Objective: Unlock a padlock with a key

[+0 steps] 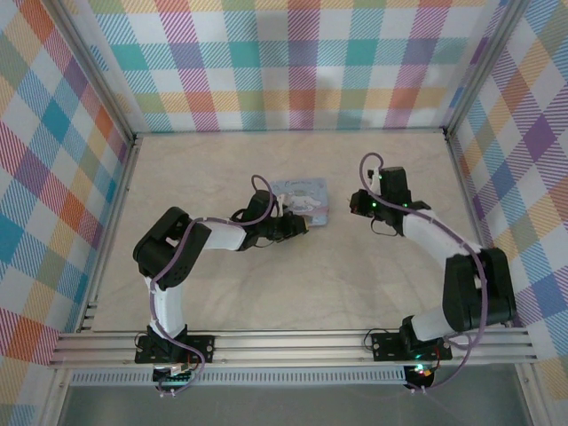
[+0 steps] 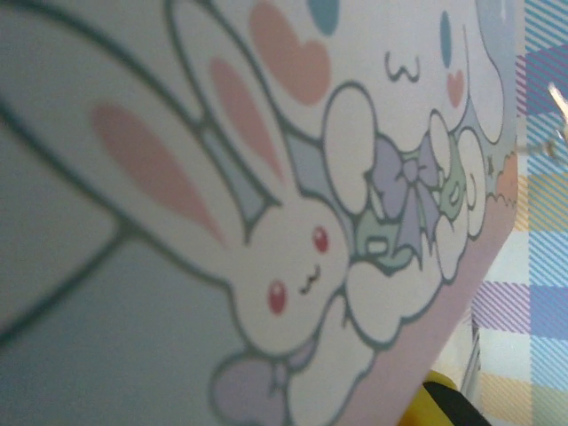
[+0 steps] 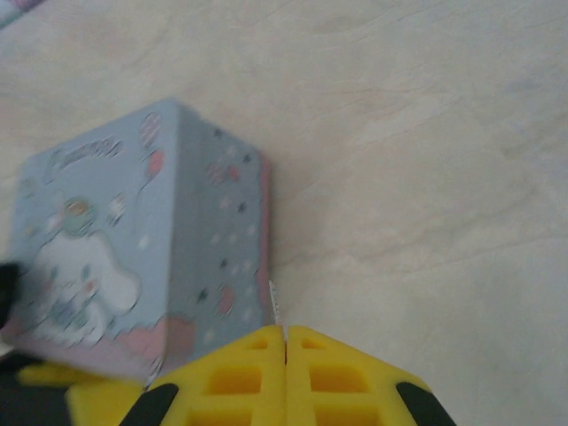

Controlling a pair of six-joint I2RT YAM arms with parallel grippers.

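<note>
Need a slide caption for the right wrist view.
Right gripper, fingers together, close beside the pale blue tin on the beige table.

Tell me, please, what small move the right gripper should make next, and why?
Probably ease the right gripper slowly toward the pale blue cartoon tin box. Its yellow fingers are shut on a thin pale sliver, perhaps the key, apart from the tin; the left gripper sits at the tin's edge.
</note>
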